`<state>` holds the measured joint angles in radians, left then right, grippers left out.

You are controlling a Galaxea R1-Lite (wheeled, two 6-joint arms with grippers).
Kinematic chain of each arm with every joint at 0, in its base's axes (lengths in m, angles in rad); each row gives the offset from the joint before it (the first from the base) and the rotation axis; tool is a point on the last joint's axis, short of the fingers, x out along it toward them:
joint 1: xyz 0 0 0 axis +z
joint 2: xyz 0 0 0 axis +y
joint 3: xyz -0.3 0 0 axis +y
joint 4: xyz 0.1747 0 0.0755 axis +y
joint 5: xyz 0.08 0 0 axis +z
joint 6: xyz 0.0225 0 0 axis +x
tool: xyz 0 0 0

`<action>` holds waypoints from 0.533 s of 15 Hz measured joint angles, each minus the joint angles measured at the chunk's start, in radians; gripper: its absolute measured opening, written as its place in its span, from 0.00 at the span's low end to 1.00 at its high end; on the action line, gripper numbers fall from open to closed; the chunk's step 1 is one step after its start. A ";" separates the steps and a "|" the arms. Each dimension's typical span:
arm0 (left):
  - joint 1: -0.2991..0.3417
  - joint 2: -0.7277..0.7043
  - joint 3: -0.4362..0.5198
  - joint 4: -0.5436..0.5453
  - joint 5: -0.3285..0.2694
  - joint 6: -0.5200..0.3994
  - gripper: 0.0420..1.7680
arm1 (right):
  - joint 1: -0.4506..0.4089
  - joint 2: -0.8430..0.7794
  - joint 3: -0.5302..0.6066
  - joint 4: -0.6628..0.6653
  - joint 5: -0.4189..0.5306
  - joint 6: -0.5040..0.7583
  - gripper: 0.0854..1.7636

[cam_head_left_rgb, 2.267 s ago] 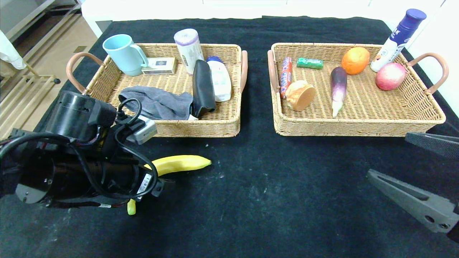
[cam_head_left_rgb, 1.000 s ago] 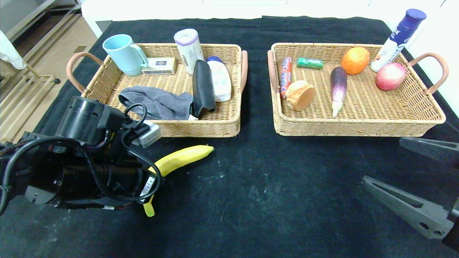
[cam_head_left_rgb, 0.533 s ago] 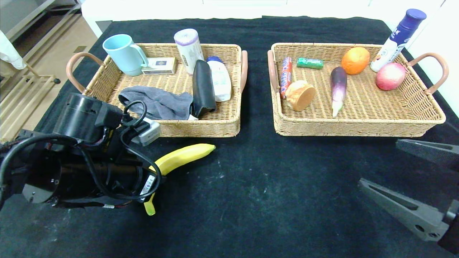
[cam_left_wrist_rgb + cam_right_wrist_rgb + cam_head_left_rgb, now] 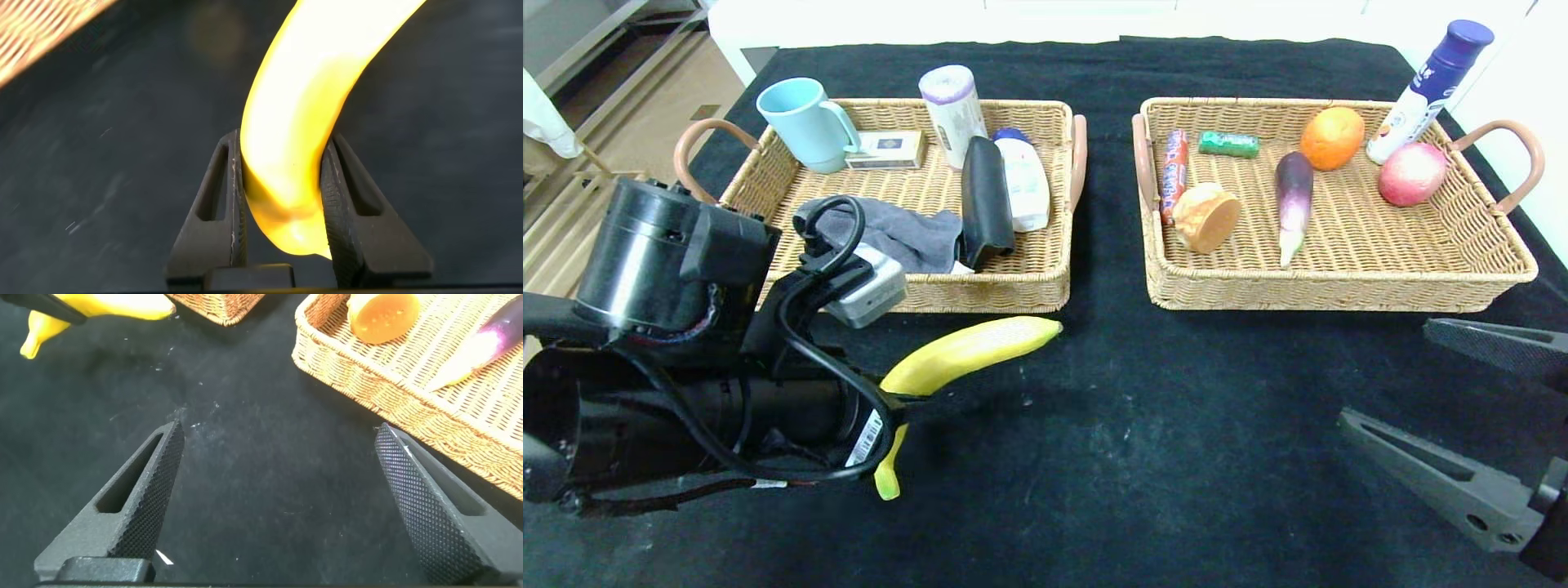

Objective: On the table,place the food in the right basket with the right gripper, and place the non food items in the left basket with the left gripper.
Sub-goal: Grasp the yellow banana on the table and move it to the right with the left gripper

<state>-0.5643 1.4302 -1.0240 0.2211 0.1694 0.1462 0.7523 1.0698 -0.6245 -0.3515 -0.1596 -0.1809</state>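
We see the banana (image 4: 968, 351) at lower left of centre in the head view, just before the left basket (image 4: 980, 294), pinched between the left gripper's (image 4: 282, 204) fingers. At lower right our right gripper (image 4: 278, 498) stands wide open, holding nothing, before the right basket (image 4: 1339, 290).

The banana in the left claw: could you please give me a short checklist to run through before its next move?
1. Grip: left claw shut on the banana, pads on both sides: ok.
2. Lift: banana looks raised off the black table: ok.
3. Correct arm: food belongs to the right claw; left holds it: not ok.
4. Right claw open, empty, well above the table's right: ok.
5. Right basket has free floor near its front: ok.
6. Spray bottle, non food, leans at the right basket's far corner: not ok.
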 joint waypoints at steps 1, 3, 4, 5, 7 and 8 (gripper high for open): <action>-0.036 -0.002 -0.002 -0.002 0.000 -0.004 0.33 | 0.000 0.000 -0.002 -0.001 -0.003 0.000 0.97; -0.109 0.005 -0.017 -0.006 0.000 -0.016 0.33 | 0.000 -0.002 -0.012 -0.004 -0.042 -0.001 0.97; -0.139 0.016 -0.031 -0.006 -0.002 -0.035 0.33 | 0.000 -0.004 -0.017 -0.005 -0.050 -0.003 0.97; -0.170 0.031 -0.051 -0.007 -0.003 -0.071 0.33 | 0.001 -0.009 -0.020 -0.005 -0.050 -0.006 0.97; -0.223 0.066 -0.094 -0.008 -0.007 -0.134 0.33 | 0.002 -0.021 -0.025 -0.004 -0.050 -0.008 0.97; -0.245 0.087 -0.115 -0.007 -0.007 -0.150 0.33 | 0.002 -0.026 -0.027 -0.004 -0.050 -0.010 0.97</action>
<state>-0.8091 1.5177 -1.1387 0.2140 0.1621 -0.0036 0.7543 1.0434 -0.6513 -0.3555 -0.2091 -0.1904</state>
